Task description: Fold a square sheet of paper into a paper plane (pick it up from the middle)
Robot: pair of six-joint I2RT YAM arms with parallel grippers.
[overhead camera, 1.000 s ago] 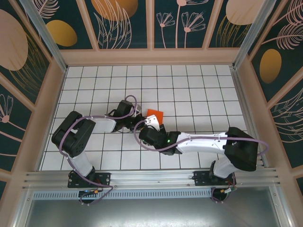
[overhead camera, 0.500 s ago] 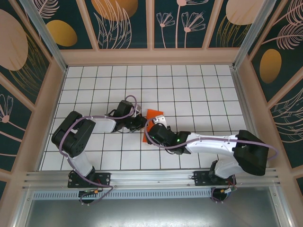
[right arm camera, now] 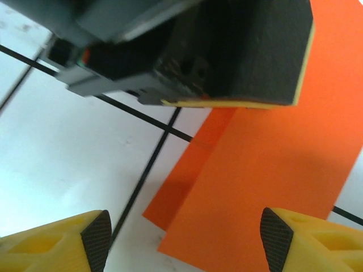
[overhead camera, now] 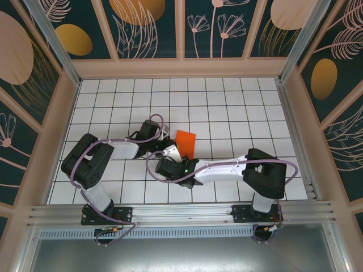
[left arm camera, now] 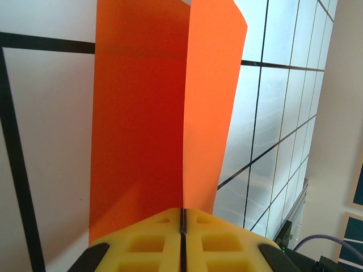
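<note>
Orange and thin, the square sheet of paper (left arm camera: 142, 113) is doubled along a centre crease, with two flaps meeting at that line. It sits near the middle of the white tiled table (overhead camera: 227, 107); whether it lies flat or is slightly lifted I cannot tell. The left gripper (left arm camera: 182, 224) is clamped tight on the paper at the crease, its pads pressed together with the sheet between them. Just beside it, the right gripper (right arm camera: 187, 235) hovers over one flap, jaws spread wide and holding nothing. By my reckoning only the first fold is made; the nose corners and wing folds are all yet to do.
</note>
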